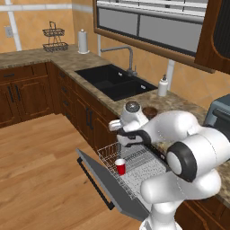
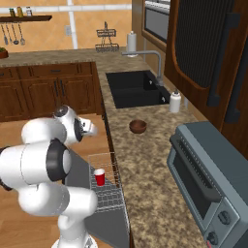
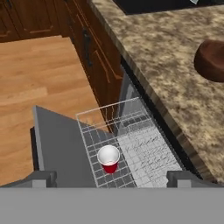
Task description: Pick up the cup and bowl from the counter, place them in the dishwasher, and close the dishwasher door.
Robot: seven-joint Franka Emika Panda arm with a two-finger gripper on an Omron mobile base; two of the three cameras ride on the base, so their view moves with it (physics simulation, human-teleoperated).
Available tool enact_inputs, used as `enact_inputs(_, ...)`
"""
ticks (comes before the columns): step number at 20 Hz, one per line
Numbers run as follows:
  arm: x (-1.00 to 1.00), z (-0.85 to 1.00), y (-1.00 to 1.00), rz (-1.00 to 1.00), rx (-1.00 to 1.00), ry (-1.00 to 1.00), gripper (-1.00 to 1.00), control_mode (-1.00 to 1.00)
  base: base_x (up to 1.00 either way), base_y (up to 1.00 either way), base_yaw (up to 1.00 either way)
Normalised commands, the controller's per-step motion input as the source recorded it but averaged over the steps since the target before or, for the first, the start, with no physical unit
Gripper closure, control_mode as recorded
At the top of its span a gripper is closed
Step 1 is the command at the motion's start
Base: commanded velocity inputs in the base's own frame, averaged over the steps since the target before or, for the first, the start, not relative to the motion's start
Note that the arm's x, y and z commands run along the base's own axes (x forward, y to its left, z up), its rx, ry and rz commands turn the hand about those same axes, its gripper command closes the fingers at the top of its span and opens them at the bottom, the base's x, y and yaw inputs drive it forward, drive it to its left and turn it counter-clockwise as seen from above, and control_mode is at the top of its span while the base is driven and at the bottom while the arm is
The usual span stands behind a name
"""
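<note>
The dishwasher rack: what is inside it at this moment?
One cup stands upright in the white wire rack, pulled out over the open dishwasher door. The bowl is on the counter. The dishwasher's interior behind the rack is hidden.

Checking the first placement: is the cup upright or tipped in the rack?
Upright: the cup stands in the white wire rack, white rim facing up.

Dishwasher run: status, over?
Gripper open, empty, above rack. Cup upright in the rack. Bowl on counter. Dishwasher door down.
</note>
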Motion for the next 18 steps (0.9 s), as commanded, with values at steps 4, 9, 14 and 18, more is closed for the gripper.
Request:
enact_inputs(4,0.4,0.76,-0.18,0.0,-0.03,0.24,-1.0,-1.0,0.0,0.0,0.0)
enact_inputs(9,0.71,-0.05,-0.42,0.05,-0.01,0.12,-1.0,-1.0,0.0,0.0,0.0)
enact_inputs(14,0.61,-0.12,-0.41,0.08,0.0,0.13,-1.0,-1.0,0.0,0.0,0.0)
enact_inputs(18,0.38,-0.21,-0.47,0.06,0.0,0.13,-1.0,-1.0,0.0,0.0,0.0)
